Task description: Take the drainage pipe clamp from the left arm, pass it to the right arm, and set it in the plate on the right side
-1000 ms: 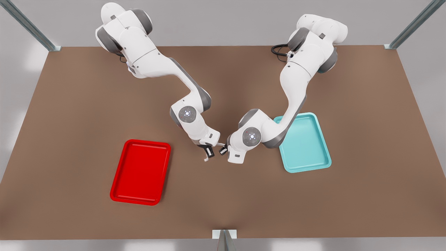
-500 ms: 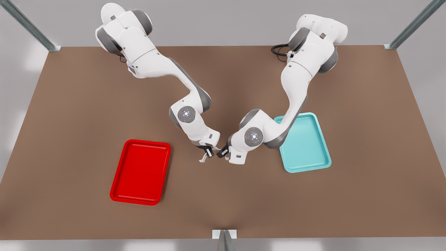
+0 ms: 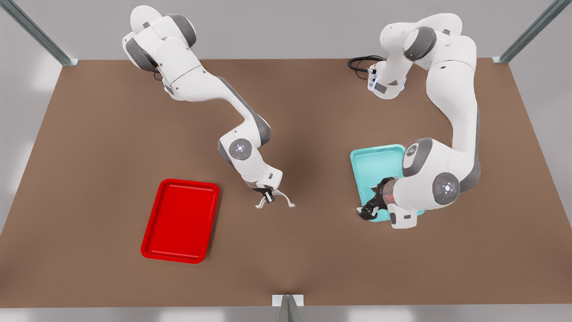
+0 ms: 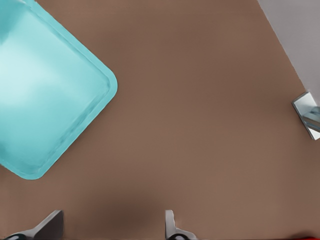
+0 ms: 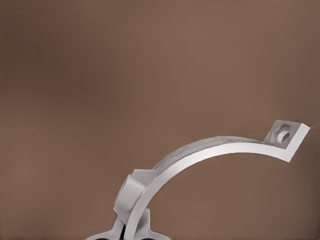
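The white drainage pipe clamp (image 3: 276,198) hangs just above the brown table near its middle, arched with both tabs pointing down. My right gripper (image 3: 268,196) is shut on it; the right wrist view shows the fingers (image 5: 131,210) pinching the clamp (image 5: 215,152) near its middle. The red plate (image 3: 178,221) lies to the front view's left of it, with nothing in it. My left gripper (image 3: 367,212) is open and holds nothing, low at the near corner of the teal tray (image 3: 375,165). Its spread fingertips (image 4: 169,220) show beside the teal tray (image 4: 45,95).
A metal post bracket (image 3: 288,300) stands at the table's near edge, and is seen again as the bracket (image 4: 307,112) in the left wrist view. A black cable (image 3: 359,63) lies by the base of the arm on the front view's right. Bare tabletop separates the two trays.
My left gripper has let go of the clamp and swung away toward the front view's right, to the teal tray's corner. The right gripper keeps the clamp in nearly the same place.
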